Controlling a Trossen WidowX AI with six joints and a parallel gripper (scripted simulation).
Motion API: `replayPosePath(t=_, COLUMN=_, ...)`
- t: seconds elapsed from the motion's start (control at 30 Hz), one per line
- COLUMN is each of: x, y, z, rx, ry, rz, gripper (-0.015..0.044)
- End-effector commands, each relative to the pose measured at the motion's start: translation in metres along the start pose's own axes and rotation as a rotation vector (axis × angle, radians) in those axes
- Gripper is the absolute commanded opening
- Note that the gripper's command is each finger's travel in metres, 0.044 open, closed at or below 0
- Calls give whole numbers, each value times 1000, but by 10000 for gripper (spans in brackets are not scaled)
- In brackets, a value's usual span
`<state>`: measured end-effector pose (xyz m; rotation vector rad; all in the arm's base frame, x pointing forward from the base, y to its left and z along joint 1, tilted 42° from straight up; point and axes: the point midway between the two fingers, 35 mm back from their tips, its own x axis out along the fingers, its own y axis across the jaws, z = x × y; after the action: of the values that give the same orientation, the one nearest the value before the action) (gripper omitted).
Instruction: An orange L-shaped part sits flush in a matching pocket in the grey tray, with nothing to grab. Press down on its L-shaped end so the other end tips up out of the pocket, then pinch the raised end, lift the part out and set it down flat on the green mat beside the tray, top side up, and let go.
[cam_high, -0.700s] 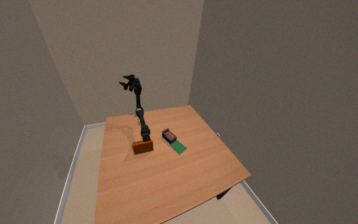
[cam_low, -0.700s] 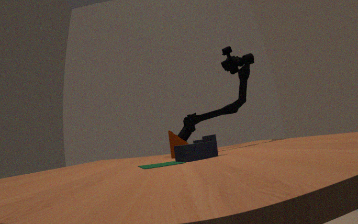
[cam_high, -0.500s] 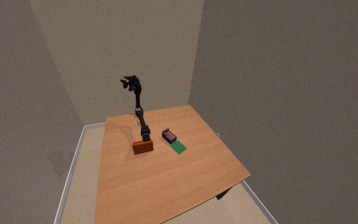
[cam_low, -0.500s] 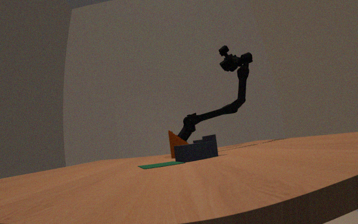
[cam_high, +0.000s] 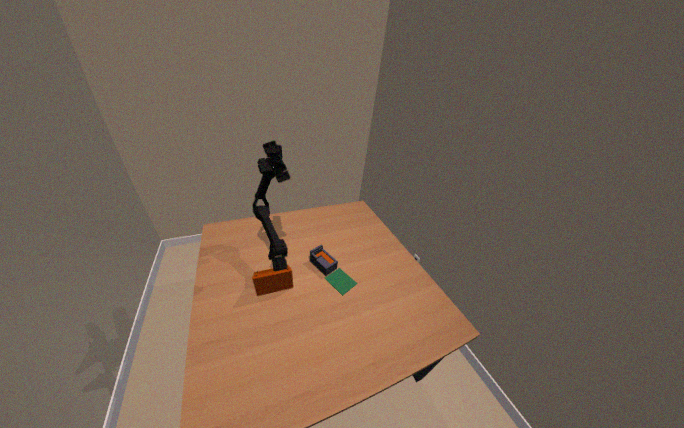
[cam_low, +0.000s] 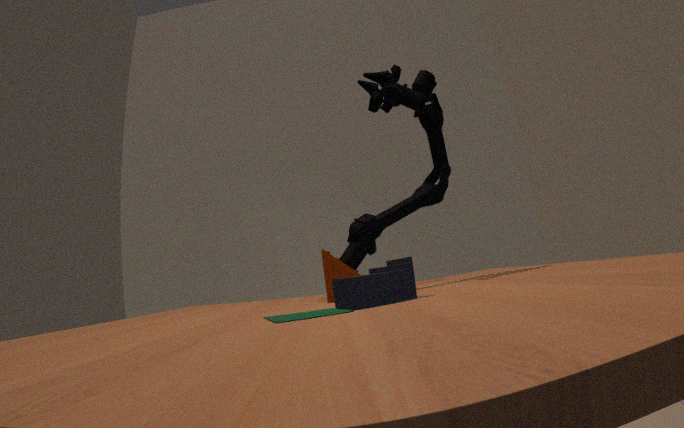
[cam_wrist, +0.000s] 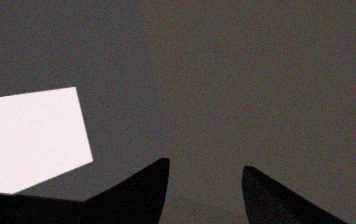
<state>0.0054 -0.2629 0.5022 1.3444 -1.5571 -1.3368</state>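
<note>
The orange part (cam_high: 326, 257) shows inside the grey tray (cam_high: 319, 267) (cam_low: 373, 291) in the top view; it is too small there to tell its exact tilt. The tray's wall hides it in the exterior view. The green mat (cam_high: 341, 282) (cam_low: 306, 315) lies flat beside the tray, with nothing on it. My gripper (cam_low: 361, 78) (cam_wrist: 205, 170) is partly open and empty. It is high above the table, far from the tray, and points sideways rather than down. Its fingertips cannot be made out in the top view.
An orange wedge-shaped block (cam_high: 272, 282) (cam_low: 329, 277) stands at the arm's base, near the tray. The tray has a raised grey piece (cam_low: 400, 264) at one end. The wooden table (cam_high: 282, 348) (cam_low: 252, 373) carries them all. The wrist view shows only walls and a bright white panel (cam_wrist: 42, 140).
</note>
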Motion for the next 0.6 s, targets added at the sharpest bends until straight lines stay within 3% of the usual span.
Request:
replayPosePath(t=0.0, x=16, y=-64, z=-42, rx=-372, ry=182, rz=-189, gripper=180)
replayPosePath(t=0.27, x=3, y=-178, z=-99, rx=-1049, ry=630, rz=-401, gripper=180)
replayPosePath(t=0.57, x=-60, y=-299, z=-126, rx=-1649, ry=1340, rz=-451, gripper=180)
